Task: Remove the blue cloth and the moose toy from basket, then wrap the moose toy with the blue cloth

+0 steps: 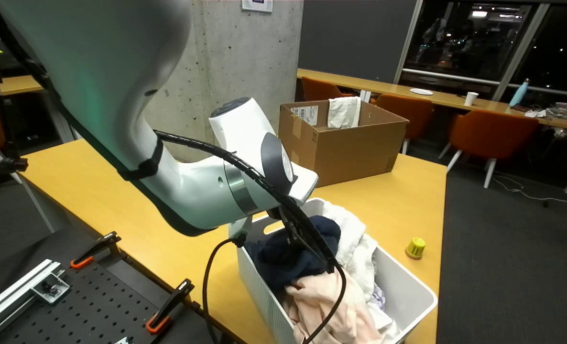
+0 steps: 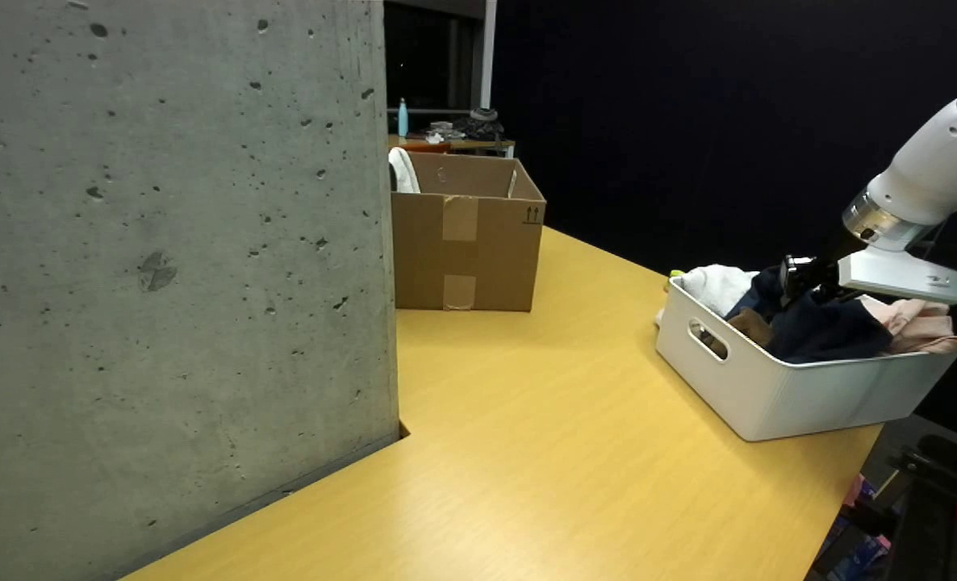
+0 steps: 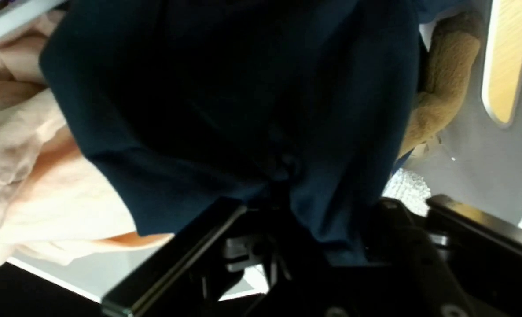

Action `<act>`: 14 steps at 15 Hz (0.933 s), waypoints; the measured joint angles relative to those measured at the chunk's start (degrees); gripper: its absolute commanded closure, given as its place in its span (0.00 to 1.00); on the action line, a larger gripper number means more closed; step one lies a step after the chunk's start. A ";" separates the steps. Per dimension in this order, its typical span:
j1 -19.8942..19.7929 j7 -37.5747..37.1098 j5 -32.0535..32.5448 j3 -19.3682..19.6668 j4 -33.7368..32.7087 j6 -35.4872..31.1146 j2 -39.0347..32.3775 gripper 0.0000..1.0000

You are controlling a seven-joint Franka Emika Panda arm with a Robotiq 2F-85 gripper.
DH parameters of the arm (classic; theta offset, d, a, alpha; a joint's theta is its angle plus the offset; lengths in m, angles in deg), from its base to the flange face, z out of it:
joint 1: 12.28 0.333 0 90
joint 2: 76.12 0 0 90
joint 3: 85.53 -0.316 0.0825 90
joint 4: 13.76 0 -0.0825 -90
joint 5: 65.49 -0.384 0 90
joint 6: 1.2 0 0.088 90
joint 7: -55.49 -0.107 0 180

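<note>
Cloth (image 1: 276, 267) of dark blue lies bunched in the white basket (image 1: 408, 286) in an exterior view, next to pink fabric (image 1: 333, 306); my arm (image 1: 197, 191) hangs over it. In an exterior view I see the basket on the worktop (image 2: 567, 387), well apart from the cardboard box (image 2: 462, 258), with a brown piece of the moose toy (image 2: 751, 325) showing beside the cloth. In my wrist view the moose toy lies partly under the cloth; my fingers (image 3: 168, 264) overlap the cloth, but I cannot tell whether they pinch it or stand spread.
</note>
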 measured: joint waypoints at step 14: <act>16.85 20.94 -29.07 -0.25 6.21 -1.01 24.69 0.98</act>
